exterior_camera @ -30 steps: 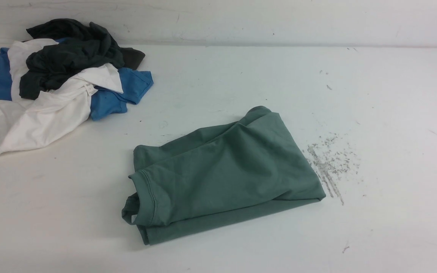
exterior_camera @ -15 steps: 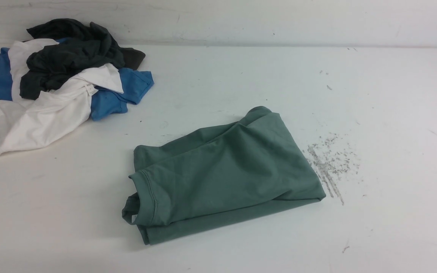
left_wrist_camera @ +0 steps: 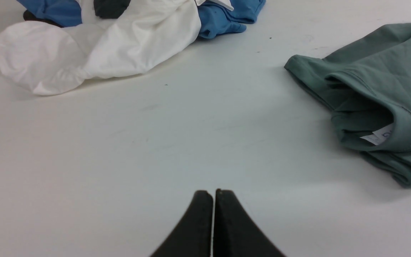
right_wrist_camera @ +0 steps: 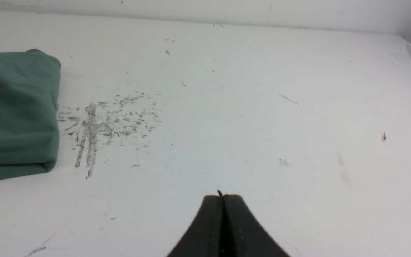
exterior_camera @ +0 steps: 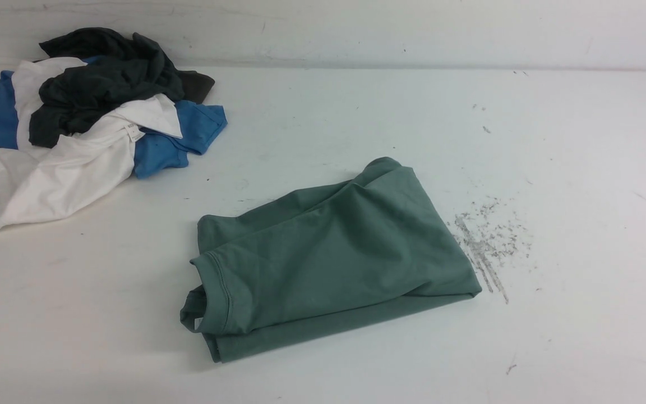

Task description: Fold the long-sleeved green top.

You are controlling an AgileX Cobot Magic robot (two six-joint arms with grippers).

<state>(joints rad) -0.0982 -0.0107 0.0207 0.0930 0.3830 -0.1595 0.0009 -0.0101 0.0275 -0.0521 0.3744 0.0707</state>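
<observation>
The green long-sleeved top lies folded into a compact slanted rectangle in the middle of the white table, its ribbed neck at the near left corner. In the left wrist view the top shows its white neck tag inside the collar. The right wrist view catches only the top's right end. My left gripper is shut and empty over bare table, well to the left of the top. My right gripper is shut too, holding nothing, over bare table to the right of the top. Neither gripper touches the cloth.
A heap of other clothes, white, blue and dark grey, sits at the table's back left. Grey scuff marks lie just right of the top. A wall runs along the table's far edge.
</observation>
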